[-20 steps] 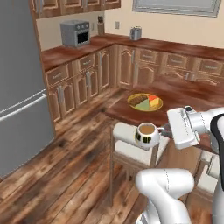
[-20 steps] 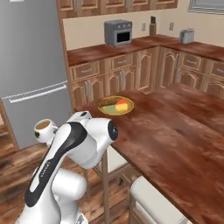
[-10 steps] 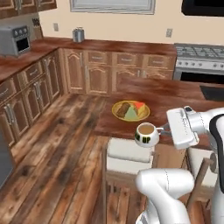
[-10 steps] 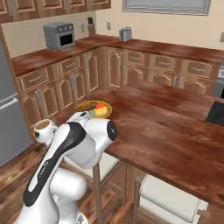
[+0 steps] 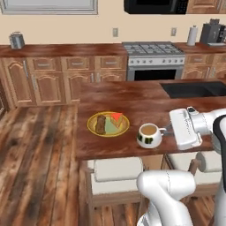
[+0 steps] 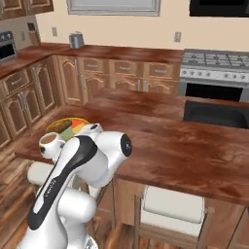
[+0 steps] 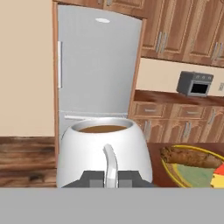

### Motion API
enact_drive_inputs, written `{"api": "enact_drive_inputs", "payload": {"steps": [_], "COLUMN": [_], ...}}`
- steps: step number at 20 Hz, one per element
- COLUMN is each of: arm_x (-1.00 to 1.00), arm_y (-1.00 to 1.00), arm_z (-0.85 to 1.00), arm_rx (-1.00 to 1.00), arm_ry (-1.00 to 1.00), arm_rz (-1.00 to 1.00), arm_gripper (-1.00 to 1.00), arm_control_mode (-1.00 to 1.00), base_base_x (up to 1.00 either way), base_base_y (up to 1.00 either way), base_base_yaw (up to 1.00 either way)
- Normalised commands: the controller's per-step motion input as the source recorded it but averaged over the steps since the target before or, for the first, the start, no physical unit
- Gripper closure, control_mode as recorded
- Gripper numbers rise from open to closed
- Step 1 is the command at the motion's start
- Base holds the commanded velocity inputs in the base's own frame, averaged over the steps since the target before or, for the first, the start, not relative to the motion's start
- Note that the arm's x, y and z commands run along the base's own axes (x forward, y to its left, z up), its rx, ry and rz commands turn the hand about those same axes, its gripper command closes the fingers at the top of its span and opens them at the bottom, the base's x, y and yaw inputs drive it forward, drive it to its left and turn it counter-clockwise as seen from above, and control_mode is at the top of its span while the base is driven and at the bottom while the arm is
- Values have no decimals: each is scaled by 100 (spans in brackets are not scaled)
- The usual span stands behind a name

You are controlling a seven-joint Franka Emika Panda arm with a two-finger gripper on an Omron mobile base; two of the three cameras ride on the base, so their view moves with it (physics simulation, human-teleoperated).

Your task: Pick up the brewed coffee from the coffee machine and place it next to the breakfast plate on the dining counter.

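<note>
**Mug over the island, right by the plate**

I'm parked at the dining counter (image 5: 145, 99), a big reddish-brown wood top with a black sink (image 5: 194, 89) set in at the far right. Behind it runs the wall counter with a stove (image 5: 154, 59), the coffee machine (image 5: 212, 32) way off in the right corner, and a toaster (image 5: 16, 40) at the left. Plank floor all around, and white-cushioned stools (image 5: 115, 169) tucked under the near edge. The hand view looks past the mug at a grey fridge (image 7: 96, 65) and a toaster oven (image 7: 195, 84).

The mug (image 5: 149, 135) is just beside the plate (image 5: 108, 124), on its right in the left base view. I can't tell whether it's touching the wood or slightly above it. In the right base view my own arm and the mug cover only the near edge of the plate (image 6: 68, 126), and the hand view cuts the plate off at the right edge.

The arm reaches in from the right, hand level, with the gripper (image 7: 105, 177) clamped on the mug's handle, one finger on each side.
</note>
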Motion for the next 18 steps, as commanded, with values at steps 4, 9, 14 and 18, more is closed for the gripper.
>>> {"api": "enact_drive_inputs", "payload": {"steps": [4,9,14,18], "arm_x": [0,0,41,75], "arm_y": [0,0,0,-1], "arm_z": [0,0,-5,-13], "arm_rx": [0,0,0,0], "arm_ry": [0,0,0,0], "arm_rz": [0,0,-8,-8], "arm_gripper": [100,100,100,100], "arm_control_mode": [100,100,-100,-100], "base_base_x": [53,51,24,0], "base_base_y": [52,34,0,0], "base_base_yaw": [-36,-32,-9,0]}}
